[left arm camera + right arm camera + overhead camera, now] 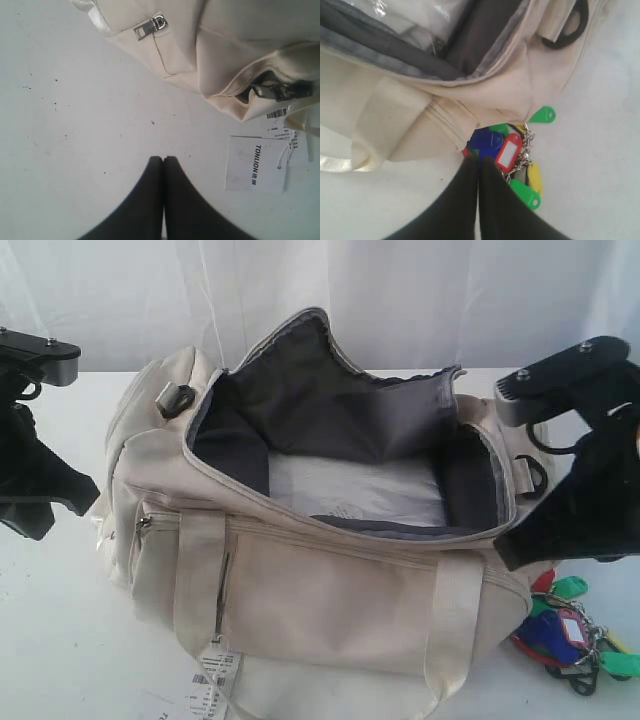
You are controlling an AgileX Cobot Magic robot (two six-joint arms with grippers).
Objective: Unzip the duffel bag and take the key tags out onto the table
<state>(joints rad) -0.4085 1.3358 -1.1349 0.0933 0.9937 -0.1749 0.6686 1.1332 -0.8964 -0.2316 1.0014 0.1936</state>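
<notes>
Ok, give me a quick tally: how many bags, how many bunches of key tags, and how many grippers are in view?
duffel bag: 1
bunch of key tags: 1
grippers: 2, the left gripper and the right gripper
Total: 4

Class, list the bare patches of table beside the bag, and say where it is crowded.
Bare: the table left of the duffel bag in the exterior view, bordered by bag, hangtag and left gripper. Crowded: the bag's right end, where the key tags lie against it by the right gripper.
</notes>
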